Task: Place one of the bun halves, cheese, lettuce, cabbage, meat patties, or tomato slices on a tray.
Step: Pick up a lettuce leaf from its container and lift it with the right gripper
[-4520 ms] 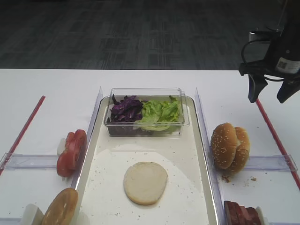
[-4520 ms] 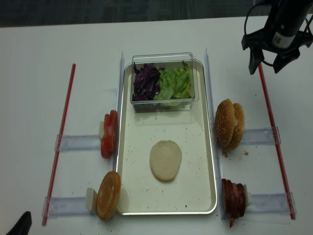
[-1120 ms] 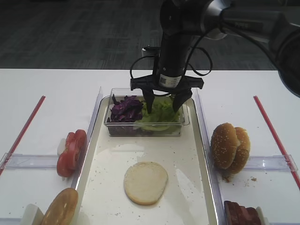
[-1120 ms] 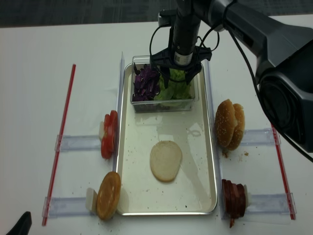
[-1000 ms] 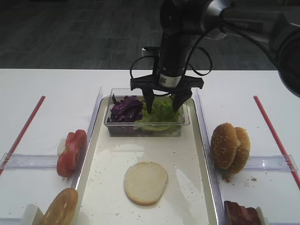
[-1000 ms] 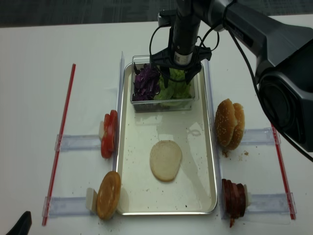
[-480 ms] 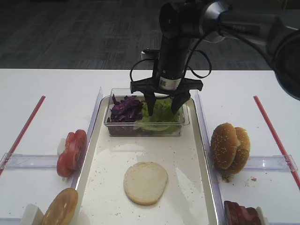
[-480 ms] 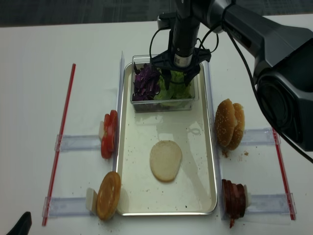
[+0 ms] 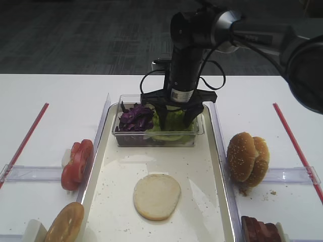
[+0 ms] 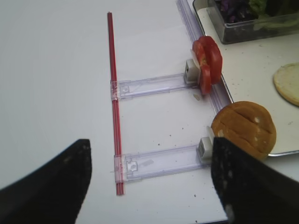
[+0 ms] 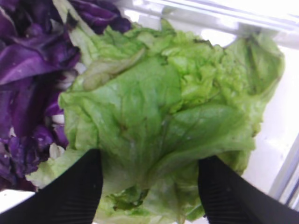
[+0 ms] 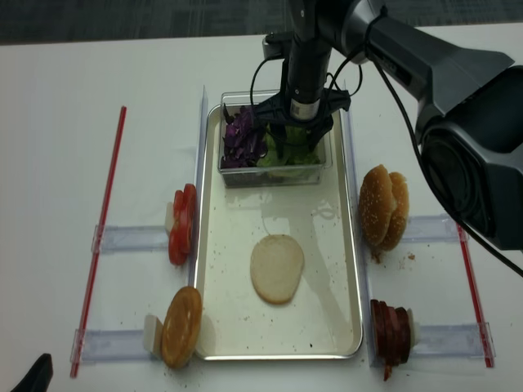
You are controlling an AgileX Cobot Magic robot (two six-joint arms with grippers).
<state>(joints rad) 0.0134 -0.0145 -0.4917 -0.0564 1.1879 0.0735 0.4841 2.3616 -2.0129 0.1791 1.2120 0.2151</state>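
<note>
Right tool (image 9: pixel 174 114) down in the clear box (image 9: pixel 197 129) at the tray's (image 9: pixel 218 166) far end, jaws spread astride the lettuce (image 11: pixel 159 126), not clenched. Left tool (image 10: pixel 149 186) spread wide above the bench (image 10: pixel 56 93). Small label on right arm, unreadable.

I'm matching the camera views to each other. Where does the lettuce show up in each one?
Exterior high: lettuce in clear box's right half, upper centre.
Realsense: lettuce upper centre, same box.
Right wrist: fills the frame.
Left wrist: green sliver at top right.
Shared landmark: purple cabbage beside it.
</note>
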